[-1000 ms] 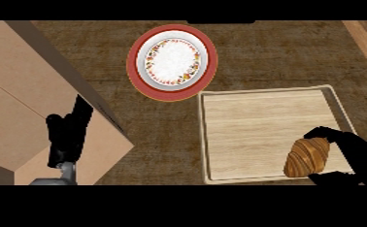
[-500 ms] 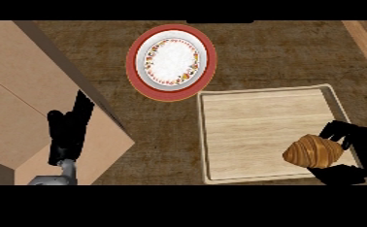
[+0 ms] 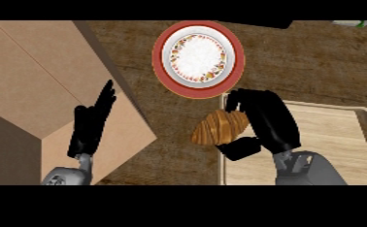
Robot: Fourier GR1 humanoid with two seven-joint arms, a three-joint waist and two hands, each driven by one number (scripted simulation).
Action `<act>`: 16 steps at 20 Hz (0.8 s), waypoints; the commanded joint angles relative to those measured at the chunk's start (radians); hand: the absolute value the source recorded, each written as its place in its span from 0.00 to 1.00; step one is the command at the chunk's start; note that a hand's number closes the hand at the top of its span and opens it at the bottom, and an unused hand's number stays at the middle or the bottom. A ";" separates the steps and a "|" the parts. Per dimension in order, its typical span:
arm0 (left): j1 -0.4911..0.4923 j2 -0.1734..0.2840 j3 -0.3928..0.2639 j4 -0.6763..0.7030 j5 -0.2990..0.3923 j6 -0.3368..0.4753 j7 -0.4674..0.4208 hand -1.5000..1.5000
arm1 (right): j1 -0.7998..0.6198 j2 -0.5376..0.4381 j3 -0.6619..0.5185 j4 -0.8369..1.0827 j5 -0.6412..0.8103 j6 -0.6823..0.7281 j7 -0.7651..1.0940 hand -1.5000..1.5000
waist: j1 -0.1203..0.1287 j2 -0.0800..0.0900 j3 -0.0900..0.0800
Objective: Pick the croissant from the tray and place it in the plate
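Croissant (image 3: 219,127) gripped in right hand (image 3: 264,119), below plate (image 3: 198,59).

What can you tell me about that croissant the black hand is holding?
The croissant is golden-brown with darker ridged bands across its layered crust, and looks whole. The right hand curls round its right side, thumb below. It is just past the wooden tray's left edge, over the dark counter, below the red-rimmed plate.
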 commanded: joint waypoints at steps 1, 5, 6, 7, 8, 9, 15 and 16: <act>-0.029 0.008 0.001 0.030 -0.005 -0.012 0.007 0.50 | -0.247 0.211 0.115 0.108 0.094 -0.011 0.088 1.00 | 0.008 0.001 0.000; -0.037 -0.006 0.022 0.044 0.011 0.001 0.021 0.50 | -0.425 0.283 0.132 0.225 0.188 -0.179 0.210 1.00 | -0.047 -0.010 0.002; -0.022 0.001 0.022 0.045 -0.010 0.016 0.003 0.50 | -0.482 0.284 0.129 0.261 0.191 -0.200 0.257 1.00 | -0.041 -0.011 0.002; -0.038 -0.013 0.008 0.053 -0.019 0.022 0.014 0.50 | -0.532 0.285 0.124 0.312 0.183 -0.227 0.286 1.00 | -0.042 -0.007 0.002; -0.034 0.001 0.039 0.041 0.011 0.012 0.040 0.50 | -0.578 0.286 0.116 0.355 0.168 -0.257 0.300 1.00 | -0.055 -0.010 0.003; -0.014 0.011 0.039 0.049 0.006 0.002 0.001 0.50 | -0.624 0.286 0.138 0.396 0.138 -0.273 0.352 1.00 | -0.056 -0.010 0.002; 0.005 -0.020 0.034 0.043 -0.016 0.038 0.005 0.50 | -0.790 0.288 0.118 0.711 0.025 -0.444 0.355 1.00 | -0.082 -0.008 0.004; 0.028 -0.003 0.055 0.067 -0.012 0.029 -0.050 0.50 | -0.807 0.288 0.103 0.745 -0.008 -0.465 0.339 1.00 | -0.088 -0.008 0.003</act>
